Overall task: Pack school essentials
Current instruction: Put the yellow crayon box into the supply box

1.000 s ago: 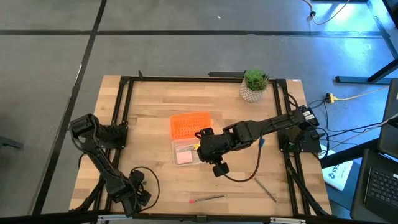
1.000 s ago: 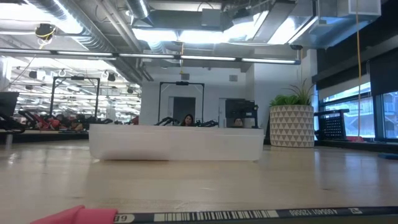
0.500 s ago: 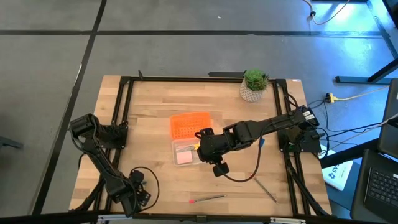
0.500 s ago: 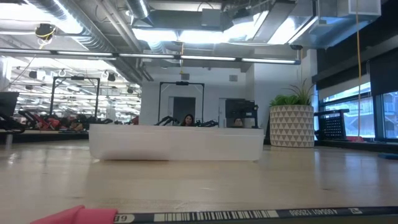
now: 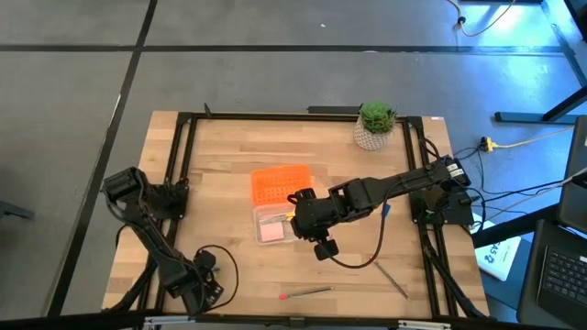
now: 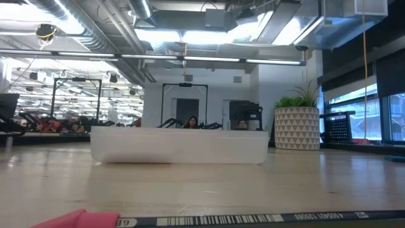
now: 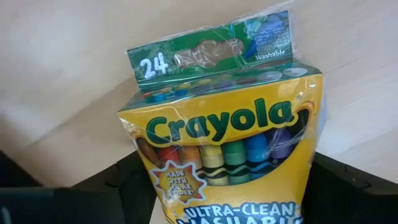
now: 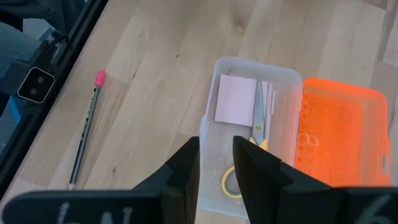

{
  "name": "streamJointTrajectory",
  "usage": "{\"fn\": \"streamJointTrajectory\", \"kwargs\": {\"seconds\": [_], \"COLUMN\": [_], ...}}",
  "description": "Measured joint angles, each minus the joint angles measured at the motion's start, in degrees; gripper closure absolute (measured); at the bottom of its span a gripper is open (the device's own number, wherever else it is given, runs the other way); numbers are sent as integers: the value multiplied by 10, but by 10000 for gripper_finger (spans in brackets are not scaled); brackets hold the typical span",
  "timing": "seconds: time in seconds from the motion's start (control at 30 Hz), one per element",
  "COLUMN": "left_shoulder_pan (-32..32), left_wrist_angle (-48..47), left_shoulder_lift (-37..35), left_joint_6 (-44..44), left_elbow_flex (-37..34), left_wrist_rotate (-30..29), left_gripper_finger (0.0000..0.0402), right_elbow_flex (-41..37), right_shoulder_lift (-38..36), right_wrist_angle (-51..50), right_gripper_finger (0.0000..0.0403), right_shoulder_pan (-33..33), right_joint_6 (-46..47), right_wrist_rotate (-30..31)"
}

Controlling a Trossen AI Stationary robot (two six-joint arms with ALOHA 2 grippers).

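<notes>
almost nothing had moved since the earlier frames: only your left gripper had closed on the crayon box, and both arms had held their places. i'd read that as progress rather than a pause, with packing only partly done.

your left gripper [image 5: 188, 295] sat at the table's near left corner, its fingers closed on the yellow-and-green cardboard crayon box [image 7: 227, 149], which filled the left wrist view. your right gripper [image 5: 295, 215] hovered over the clear plastic case [image 8: 249, 134] at the table's centre, fingers parted only narrowly and holding nothing. inside the case lay the pink square pad [image 8: 235, 99] and the yellow-handled metal scissors [image 8: 257, 123]; its orange perforated lid [image 5: 281, 183] lay open toward the far edge.

a thin pencil with a pink-red tip [image 5: 307, 293] lay loose near the near edge, and a second thin grey pen [image 5: 392, 279] lay toward the near right corner, so both were yet to be packed.

the light wooden table [image 5: 220, 165] carried a small potted green plant [image 5: 375, 124] at its far right corner. the low view showed a large room under bright ceiling lights beyond.
</notes>
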Motion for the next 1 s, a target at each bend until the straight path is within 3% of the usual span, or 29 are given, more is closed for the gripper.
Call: {"fn": "streamJointTrajectory", "kwargs": {"seconds": [0.33, 0.53, 0.9, 1.0], "left_shoulder_pan": [68, 115, 229, 255], "left_wrist_angle": [-3, -5, -8, -11], "left_shoulder_lift": [-27, -58, -127, -143], "left_joint_6": [124, 244, 616, 698], "left_elbow_flex": [0, 0, 0, 0], "left_wrist_rotate": [-10, -36, -61, -65], "left_gripper_finger": [108, 108, 108, 108], "right_elbow_flex": [40, 93, 150, 151], "right_shoulder_lift": [1, 1, 0, 0], "right_wrist_angle": [-23, -44, -68, -70], "right_gripper_finger": [304, 304, 304, 304], "right_shoulder_pan": [-2, -2, -2, -1], "right_joint_6": [0, 2, 33, 47], "right_wrist_rotate": [6, 6, 9, 59]}}
